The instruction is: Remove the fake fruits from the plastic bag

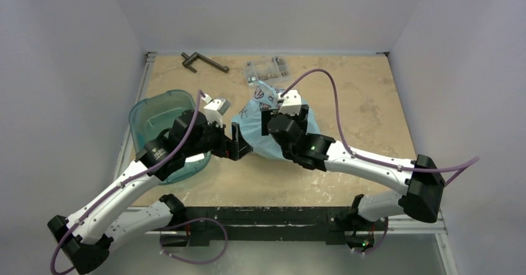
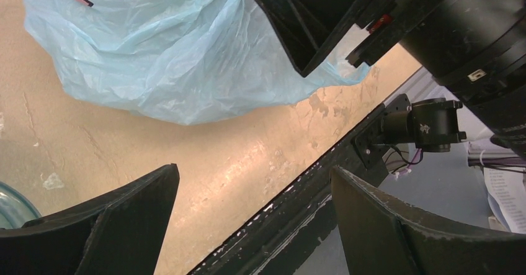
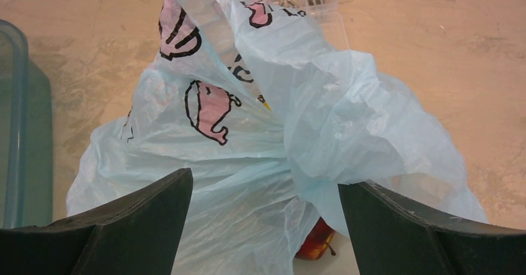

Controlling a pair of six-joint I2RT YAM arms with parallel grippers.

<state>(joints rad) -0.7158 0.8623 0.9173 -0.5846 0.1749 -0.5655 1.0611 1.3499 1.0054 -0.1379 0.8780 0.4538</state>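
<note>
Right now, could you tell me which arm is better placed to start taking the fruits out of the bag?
Right. The right arm has its open jaws directly over the plastic bag, a red fruit peeking out between them. The left arm has open jaws beside the bag, framing bare table.

table, plastic bag, tub, box, dark tool

Robot lab: encl. test bench

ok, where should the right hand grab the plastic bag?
The bunched middle of the plastic bag, from above. Film gathers into a raised ridge there, under the open right hand; a red fruit peeks out beside it, so pinch film only.
</note>
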